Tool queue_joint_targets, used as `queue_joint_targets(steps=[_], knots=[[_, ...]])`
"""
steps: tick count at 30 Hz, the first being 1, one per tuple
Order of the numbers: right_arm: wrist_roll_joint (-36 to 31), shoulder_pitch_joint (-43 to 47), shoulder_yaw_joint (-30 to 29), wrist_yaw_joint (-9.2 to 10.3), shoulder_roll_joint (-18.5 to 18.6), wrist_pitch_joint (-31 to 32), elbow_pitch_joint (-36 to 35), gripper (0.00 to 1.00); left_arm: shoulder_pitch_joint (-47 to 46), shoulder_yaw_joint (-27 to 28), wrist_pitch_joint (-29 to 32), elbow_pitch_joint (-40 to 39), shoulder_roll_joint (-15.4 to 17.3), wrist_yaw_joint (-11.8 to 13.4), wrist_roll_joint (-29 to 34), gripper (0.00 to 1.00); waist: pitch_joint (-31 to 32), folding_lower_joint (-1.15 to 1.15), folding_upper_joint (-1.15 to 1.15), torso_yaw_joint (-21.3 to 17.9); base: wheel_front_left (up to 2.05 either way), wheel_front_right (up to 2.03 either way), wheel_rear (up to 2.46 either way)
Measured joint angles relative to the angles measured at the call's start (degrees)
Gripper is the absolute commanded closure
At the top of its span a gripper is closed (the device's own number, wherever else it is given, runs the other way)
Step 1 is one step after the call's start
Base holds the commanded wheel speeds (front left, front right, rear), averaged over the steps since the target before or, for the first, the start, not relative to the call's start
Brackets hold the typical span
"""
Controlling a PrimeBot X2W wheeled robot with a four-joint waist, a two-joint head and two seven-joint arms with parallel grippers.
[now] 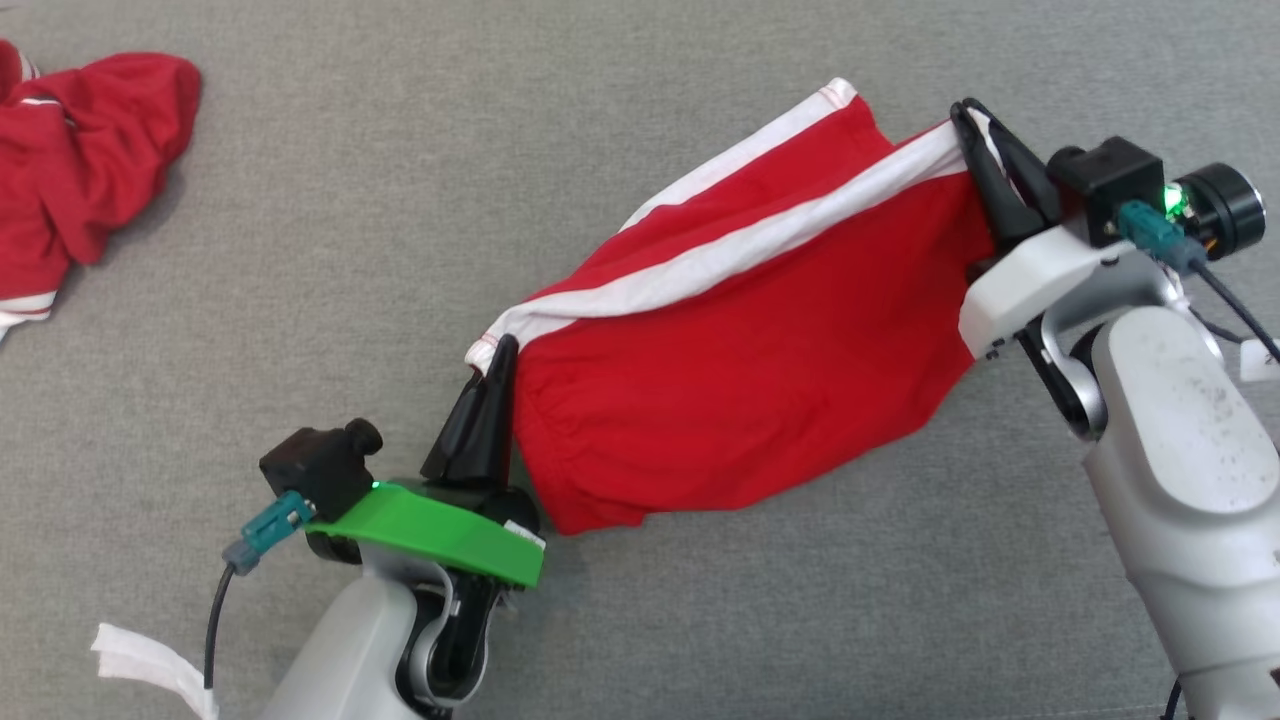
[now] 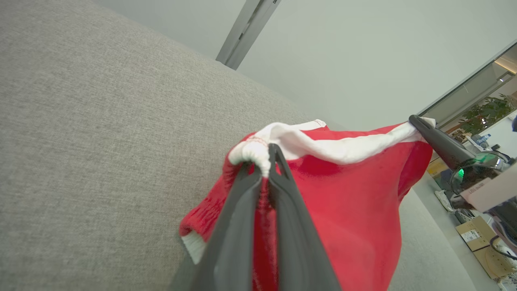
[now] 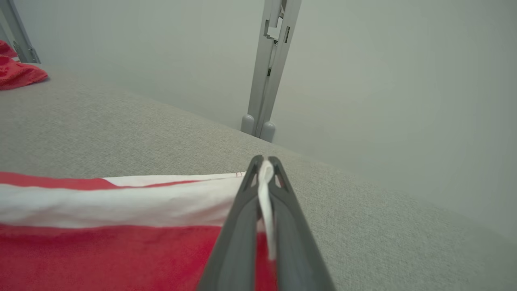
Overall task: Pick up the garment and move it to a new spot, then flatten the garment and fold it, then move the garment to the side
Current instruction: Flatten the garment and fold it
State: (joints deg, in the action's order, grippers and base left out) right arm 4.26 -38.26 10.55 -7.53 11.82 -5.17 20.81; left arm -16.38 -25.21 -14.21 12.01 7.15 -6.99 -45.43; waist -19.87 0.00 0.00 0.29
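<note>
A red garment with white trim hangs stretched between my two grippers above the grey surface. My left gripper is shut on its lower-left white corner, and in the left wrist view the garment bunches around that gripper. At the upper right, my right gripper is shut on the white band's other end. The right wrist view shows the white edge pinched in that gripper, with the garment spreading left. The right gripper's fingers also appear in the left wrist view.
A second red garment lies crumpled at the far left of the grey cloth-covered surface, also seen as a red garment in the right wrist view. A white strip lies at the lower left. A metal post stands behind the surface.
</note>
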Motion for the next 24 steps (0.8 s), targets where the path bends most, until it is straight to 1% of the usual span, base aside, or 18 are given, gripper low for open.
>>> queue_joint_targets(steps=[2,7,13,14,15,16,18,19,20,21,22,23,24], knots=[[0.33,-3.21,0.37,0.0,0.01,-0.79,3.72,1.0,-1.69,0.14,-0.07,1.67,-0.79,-0.05,-0.48,1.0,-1.07,0.0,0.0,0.94,0.0,0.0,0.0],[0.36,-10.38,2.9,0.0,1.51,-2.97,12.7,1.0,-5.63,-0.97,-0.47,5.0,-2.31,-0.14,-1.11,1.0,-3.68,0.0,0.0,3.5,0.0,0.0,0.0],[1.59,-16.97,5.58,0.0,2.18,-4.21,21.61,1.0,-8.5,-2.54,-0.57,7.11,-2.92,-0.31,-1.67,1.0,-6.37,0.0,0.0,5.93,0.0,0.0,0.0],[1.87,-17.7,6.03,0.0,2.21,-4.49,22.83,0.96,-8.79,-2.64,-0.57,7.4,-2.98,-0.31,-1.71,1.0,-6.68,0.0,0.0,6.22,0.0,0.0,0.0],[2.09,-18.49,6.55,0.0,2.3,-4.88,24.1,0.79,-9.04,-2.76,-0.57,7.76,-3.01,-0.32,-1.7,1.0,-7.01,0.0,0.0,6.53,0.0,0.0,0.0],[2.4,-19.38,7.05,0.0,2.45,-5.13,25.44,0.72,-9.21,-2.88,-0.59,8.01,-3.03,-0.33,-1.65,1.0,-7.3,0.0,0.0,6.82,0.0,0.0,0.0],[3.28,-21.05,8.13,0.0,2.68,-5.94,27.96,0.51,-9.49,-2.96,-0.74,8.44,-3.05,-0.38,-1.12,1.0,-7.71,0.0,0.0,7.3,0.0,0.0,0.0],[3.78,-21.6,8.59,0.0,2.64,-6.14,28.86,0.24,-9.54,-2.98,-0.75,8.59,-3.08,-0.4,-1.0,1.0,-7.81,0.0,0.0,7.45,0.0,0.0,0.0],[4.23,-22.21,9.22,0.0,2.53,-6.42,29.98,0.13,-9.56,-3.33,-0.76,8.77,-3.03,-0.4,-0.66,1.0,-7.87,0.0,0.0,7.57,0.0,0.0,0.0],[4.57,-22.6,9.76,0.0,2.49,-6.58,30.71,0.0,-9.57,-3.56,-0.77,8.82,-2.96,-0.4,-0.18,0.73,-7.87,0.0,0.0,7.63,0.0,0.0,0.0],[4.98,-23.13,10.45,0.0,2.55,-7.0,31.64,0.0,-9.59,-3.81,-0.8,8.91,-2.89,-0.4,0.18,0.44,-7.83,0.0,0.0,7.67,0.0,0.0,0.0],[5.39,-23.65,11.06,0.0,2.7,-7.21,32.43,0.0,-9.59,-4.12,-0.81,9.0,-2.78,-0.4,0.31,0.02,-7.76,0.0,0.0,7.68,0.0,0.0,0.0],[5.88,-24.12,11.66,0.0,2.86,-7.57,33.14,0.0,-9.59,-4.41,-0.81,9.05,-2.65,-0.4,0.64,0.0,-7.64,0.0,0.0,7.68,0.0,0.0,0.0]])
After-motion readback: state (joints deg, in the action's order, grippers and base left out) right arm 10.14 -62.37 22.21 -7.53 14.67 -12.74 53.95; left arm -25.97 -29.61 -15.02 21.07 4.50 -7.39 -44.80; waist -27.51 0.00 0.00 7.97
